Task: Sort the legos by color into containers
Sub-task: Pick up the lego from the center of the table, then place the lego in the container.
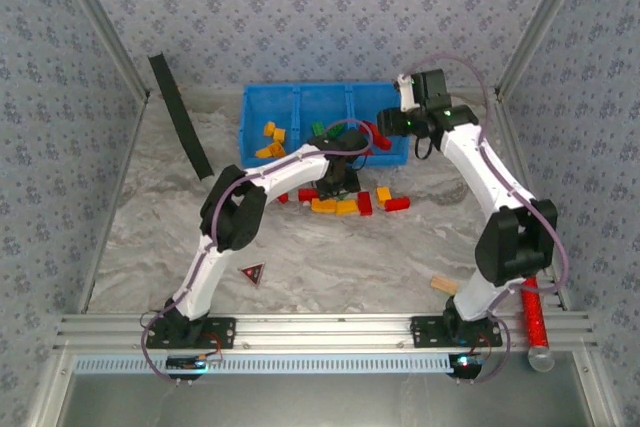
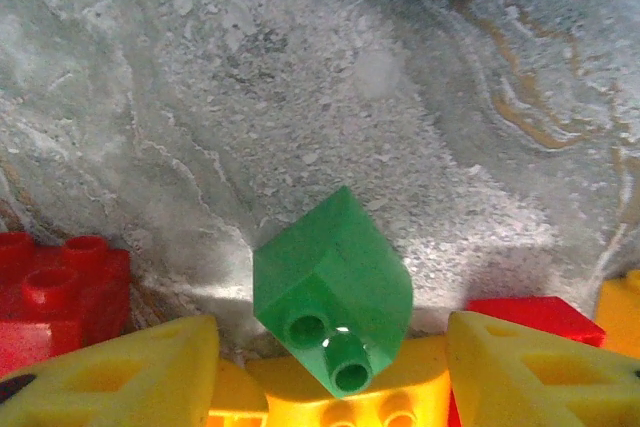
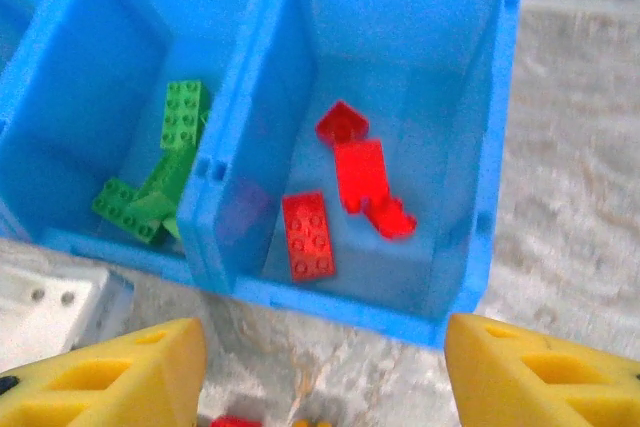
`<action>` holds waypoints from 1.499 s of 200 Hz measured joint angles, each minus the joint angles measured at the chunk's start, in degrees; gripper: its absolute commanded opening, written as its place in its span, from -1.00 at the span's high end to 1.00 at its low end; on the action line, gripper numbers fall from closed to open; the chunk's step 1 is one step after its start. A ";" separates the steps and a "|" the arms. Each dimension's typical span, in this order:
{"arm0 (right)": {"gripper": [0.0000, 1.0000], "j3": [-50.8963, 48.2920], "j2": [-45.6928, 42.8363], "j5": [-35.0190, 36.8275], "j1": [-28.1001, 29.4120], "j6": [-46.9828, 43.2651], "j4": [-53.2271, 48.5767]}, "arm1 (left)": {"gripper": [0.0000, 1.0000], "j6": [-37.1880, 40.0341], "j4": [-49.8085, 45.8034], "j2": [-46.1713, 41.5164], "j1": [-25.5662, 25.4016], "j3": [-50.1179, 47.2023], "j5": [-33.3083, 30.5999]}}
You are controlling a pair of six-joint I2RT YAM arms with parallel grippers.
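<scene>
Boxed in on 3 sides by walls (image 1: 320, 7) papered in a small blue-grey flower print, with metal posts (image 1: 104, 27) at the corners. Floored by a table (image 1: 150, 217) in a grey-white marbled pattern, edged along the near side by a metal rail (image 1: 320, 327).

Set at the back with a blue bin (image 1: 262, 99) of 3 open compartments. Hung over that bin's near right wall: the right gripper (image 3: 325, 367), fingers spread wide, nothing between them. Lowered to the table in front of the bin: the left gripper (image 2: 330, 367), fingers apart on either side of a tilted green brick (image 2: 330, 287), gaps showing on both sides.

Propped at the left rear, a black strip (image 1: 180, 115); lying by the right end of the rail, a red tube (image 1: 533, 315).

Sorted so far: yellow bricks (image 1: 272, 139) in the left compartment, green bricks (image 3: 183, 117) in the middle, red bricks (image 3: 358, 172) in the right. Scattered before the bin, loose bricks (image 1: 350, 202) in red and yellow.

Near the right arm's base, a tan block (image 1: 443, 285); by the left arm, a dark triangle (image 1: 252, 272).
</scene>
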 measured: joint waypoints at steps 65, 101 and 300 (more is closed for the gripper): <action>-0.40 -18.58 -10.14 -3.30 -0.52 5.16 0.52 | 0.27 0.85 -1.73 4.50 0.00 4.52 1.70; -0.41 -25.51 -14.51 -5.31 -0.50 7.34 0.48 | 0.56 1.29 -2.14 4.52 0.04 4.87 2.34; -0.32 -28.76 1.14 -2.32 15.65 15.58 11.02 | 0.77 17.77 -10.08 -5.22 8.26 19.41 -9.29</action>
